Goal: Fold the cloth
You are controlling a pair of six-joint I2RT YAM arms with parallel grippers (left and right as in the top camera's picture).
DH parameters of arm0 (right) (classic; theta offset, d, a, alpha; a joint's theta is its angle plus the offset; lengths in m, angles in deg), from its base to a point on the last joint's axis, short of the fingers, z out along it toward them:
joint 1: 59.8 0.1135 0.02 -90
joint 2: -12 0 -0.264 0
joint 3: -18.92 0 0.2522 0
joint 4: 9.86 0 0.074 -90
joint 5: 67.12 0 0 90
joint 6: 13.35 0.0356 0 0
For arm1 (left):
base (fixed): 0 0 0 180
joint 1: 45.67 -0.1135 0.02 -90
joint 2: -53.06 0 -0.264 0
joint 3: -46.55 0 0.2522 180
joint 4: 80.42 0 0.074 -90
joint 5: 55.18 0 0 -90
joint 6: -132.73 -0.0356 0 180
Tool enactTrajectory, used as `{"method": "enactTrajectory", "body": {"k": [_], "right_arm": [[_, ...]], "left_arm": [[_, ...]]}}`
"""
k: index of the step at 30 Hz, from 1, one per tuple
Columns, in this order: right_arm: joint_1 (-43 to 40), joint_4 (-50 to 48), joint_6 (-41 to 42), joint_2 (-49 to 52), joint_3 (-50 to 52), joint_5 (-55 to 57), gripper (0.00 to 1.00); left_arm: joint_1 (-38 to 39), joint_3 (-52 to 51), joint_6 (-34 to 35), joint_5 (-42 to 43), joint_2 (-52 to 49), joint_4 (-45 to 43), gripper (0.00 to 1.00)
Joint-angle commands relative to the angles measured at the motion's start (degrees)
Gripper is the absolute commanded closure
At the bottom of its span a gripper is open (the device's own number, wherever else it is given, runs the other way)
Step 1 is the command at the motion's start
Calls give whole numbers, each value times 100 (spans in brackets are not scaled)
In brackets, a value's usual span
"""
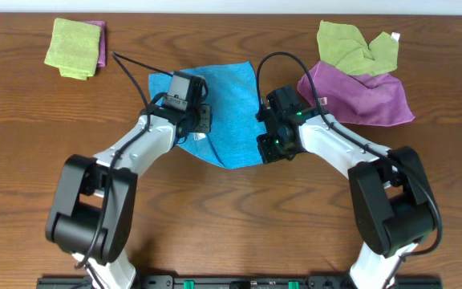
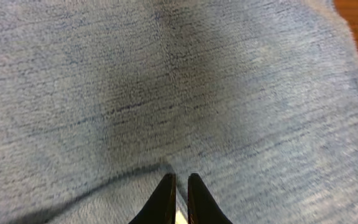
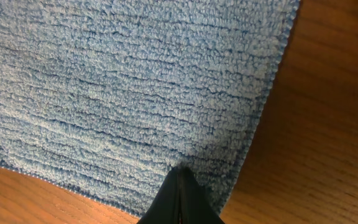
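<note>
Blue cloth [image 1: 233, 120] on wooden table [image 1: 239, 233]

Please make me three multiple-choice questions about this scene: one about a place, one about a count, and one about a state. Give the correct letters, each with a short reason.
1. Where does the blue cloth lie?
A) between the left pincer and the right pincer
B) at the far left edge
C) under a green cloth

2. How many light green cloths are there?
A) one
B) two
C) four

3. How are the right pincer's fingers?
A) wide apart
B) closed together
C) out of view

Answers: 1 A, an arm reaches it from each side; 2 B, one lies folded far left and one crumpled far right; 3 B, the right wrist view shows no gap between them.
</note>
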Motion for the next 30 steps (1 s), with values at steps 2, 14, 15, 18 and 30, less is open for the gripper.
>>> {"method": "enactTrajectory", "body": {"k": [2,14,15,18,30], "right_arm": [[39,28,-122,33,-24,149,98],[39,4,-120,33,-24,149,98],[39,4,-120,33,-24,151,98],[39,-13,-120,33,-24,149,98],[39,-153,-118,33,-24,149,98]], "left_arm": [[-9,-20,-42,-122,-273,-61,92],[-9,-20,-175,-122,-481,442,91],[-9,-20,-175,-111,-533,507,92],[-9,-20,-177,-103,-584,741,94],[-9,-20,-258,-13,-557,1755,94]]}}
